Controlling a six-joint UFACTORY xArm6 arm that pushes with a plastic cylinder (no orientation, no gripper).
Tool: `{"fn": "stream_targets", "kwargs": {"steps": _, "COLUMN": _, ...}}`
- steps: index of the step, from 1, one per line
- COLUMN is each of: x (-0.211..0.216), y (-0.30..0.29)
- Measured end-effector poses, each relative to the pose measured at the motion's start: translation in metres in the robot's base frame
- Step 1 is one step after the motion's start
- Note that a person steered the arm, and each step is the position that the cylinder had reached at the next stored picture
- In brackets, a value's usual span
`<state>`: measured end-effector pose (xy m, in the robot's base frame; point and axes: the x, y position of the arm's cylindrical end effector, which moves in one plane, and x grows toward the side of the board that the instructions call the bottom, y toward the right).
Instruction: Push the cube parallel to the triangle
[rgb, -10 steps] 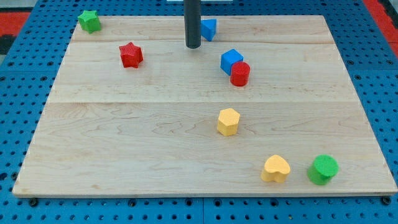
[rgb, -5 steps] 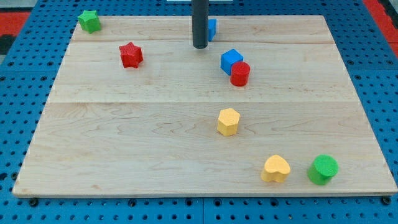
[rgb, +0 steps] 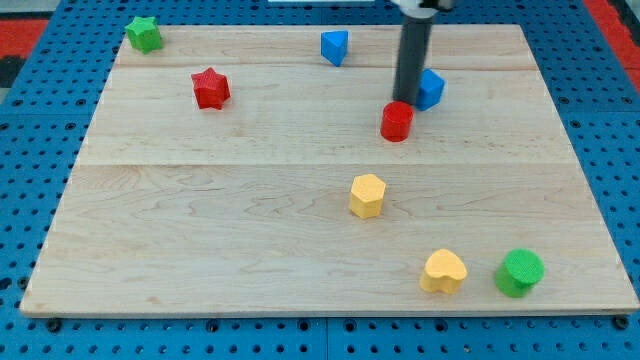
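The blue cube (rgb: 430, 88) sits on the wooden board right of centre near the view's top, partly hidden behind my rod. The blue triangle (rgb: 334, 46) stands further left, close to the board's top edge. My tip (rgb: 407, 100) rests against the cube's left side, just above the red cylinder (rgb: 397, 121), which lies below and left of the cube.
A red star (rgb: 210, 88) and a green star (rgb: 143, 33) lie at the upper left. A yellow hexagon (rgb: 367, 194) sits mid-board. A yellow heart (rgb: 443, 271) and a green cylinder (rgb: 520, 272) lie at the lower right. The wooden board (rgb: 200, 230) rests on a blue pegboard.
My tip has moved right from beside the triangle to the cube. The cube has slid right and slightly up, away from the red cylinder. The red cylinder has shifted slightly right.
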<state>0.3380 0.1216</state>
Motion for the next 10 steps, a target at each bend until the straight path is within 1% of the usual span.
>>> {"fn": "stream_targets", "kwargs": {"steps": 1, "x": -0.01, "y": 0.051}}
{"fn": "stream_targets", "kwargs": {"steps": 2, "x": -0.023, "y": 0.086}}
{"fn": "stream_targets", "kwargs": {"steps": 4, "x": -0.037, "y": 0.099}}
{"fn": "stream_targets", "kwargs": {"steps": 5, "x": -0.029, "y": 0.136}}
{"fn": "stream_targets", "kwargs": {"steps": 6, "x": -0.048, "y": 0.137}}
{"fn": "stream_targets", "kwargs": {"steps": 7, "x": -0.065, "y": 0.092}}
{"fn": "stream_targets", "kwargs": {"steps": 10, "x": -0.067, "y": 0.089}}
